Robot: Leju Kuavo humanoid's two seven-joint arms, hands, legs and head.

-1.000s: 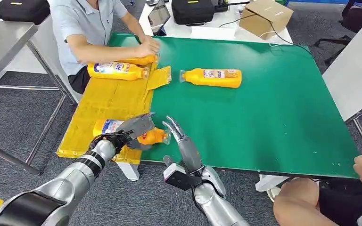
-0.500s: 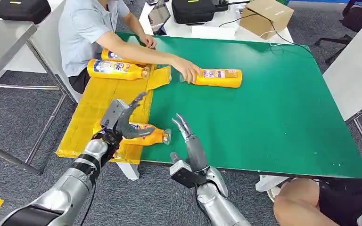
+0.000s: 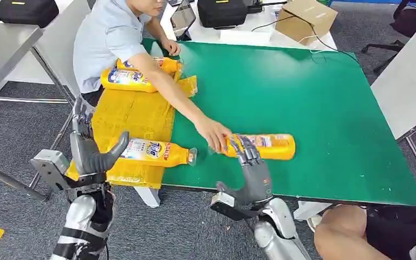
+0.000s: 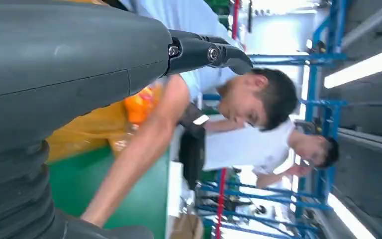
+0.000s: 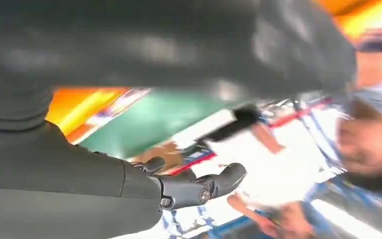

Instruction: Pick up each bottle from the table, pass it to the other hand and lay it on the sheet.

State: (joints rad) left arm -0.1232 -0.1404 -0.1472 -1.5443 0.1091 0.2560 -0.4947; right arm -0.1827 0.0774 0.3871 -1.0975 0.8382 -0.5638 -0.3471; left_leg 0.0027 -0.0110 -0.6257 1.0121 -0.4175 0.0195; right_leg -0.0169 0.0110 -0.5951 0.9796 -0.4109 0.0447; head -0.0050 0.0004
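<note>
The green table [image 3: 325, 108] carries the work, and along the robot's left side of it lies the yellow sheet [image 3: 130, 116], the drop-off place — which is why three orange detergent bottles are gathered there. Two lie at the sheet's far end beside the seated person [image 3: 114, 38]; the nearer of that pair [image 3: 127, 79] lies in front of the farther one [image 3: 154, 64]. The third bottle [image 3: 154, 153] lies flat on the sheet's near end with its neck reaching onto the green, so it looks delivered.

One bottle is left to handle: the orange bottle [image 3: 265, 146] lying on its side on the green near the front edge. The person's hand [image 3: 212, 133] rests at its cap end, arm stretched across the table, apparently setting it within the robot's reach.

The right hand [image 3: 253, 176] stands just at that bottle's near side, fingers spread and raised toward the label, holding nothing — placed, I judge, to close on it once the person's hand clears. The left hand [image 3: 89, 151] is off the table's corner, upright, fingers apart and empty, thumb pointing toward the delivered bottle, likely waiting to receive the pass.
</note>
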